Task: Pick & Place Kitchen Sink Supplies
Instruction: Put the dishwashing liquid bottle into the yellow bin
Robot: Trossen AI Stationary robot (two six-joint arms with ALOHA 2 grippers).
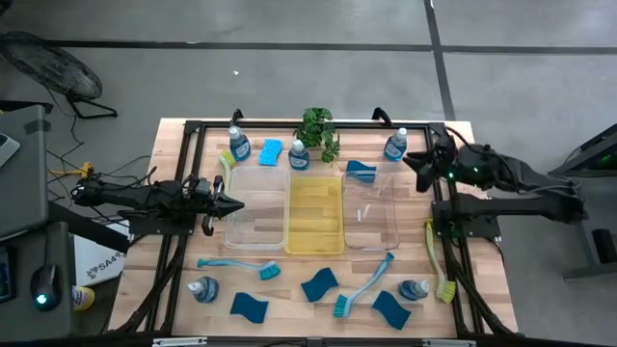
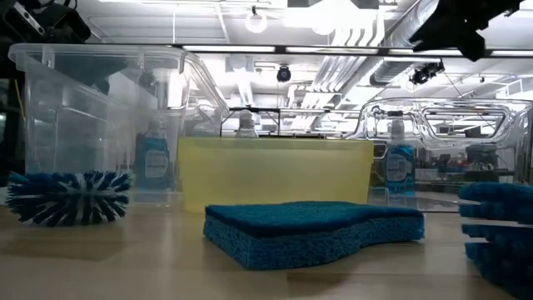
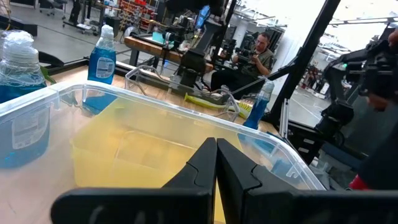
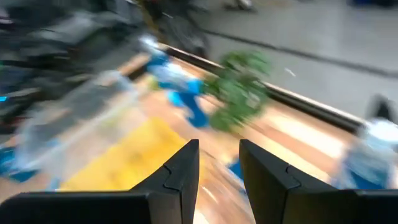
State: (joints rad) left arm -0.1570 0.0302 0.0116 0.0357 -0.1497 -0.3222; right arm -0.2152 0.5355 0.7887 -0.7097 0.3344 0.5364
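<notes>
Several small soap bottles stand on the table, among them one at the far right [image 1: 395, 145] and one by the plant [image 1: 298, 154]. Wavy blue sponges lie flat, one at the near side [image 1: 318, 284] [image 2: 312, 229]. Blue brushes [image 1: 241, 265] [image 1: 364, 286] and a yellow-green brush [image 1: 439, 260] lie along the near and right sides. My left gripper [image 1: 236, 204] [image 3: 216, 158] is shut, at the left edge of the left clear tray [image 1: 258, 226]. My right gripper [image 1: 413, 161] [image 4: 219, 168] is open, just near of the far-right bottle, pointing toward the table's left.
Three trays sit side by side mid-table: the left clear one, a yellow one [image 1: 315, 236] and a right clear one [image 1: 370, 231]. A small green potted plant [image 1: 318, 130] stands behind them. A blue sponge [image 1: 362, 172] lies at the right tray's far edge. People sit in the room beyond [image 3: 261, 53].
</notes>
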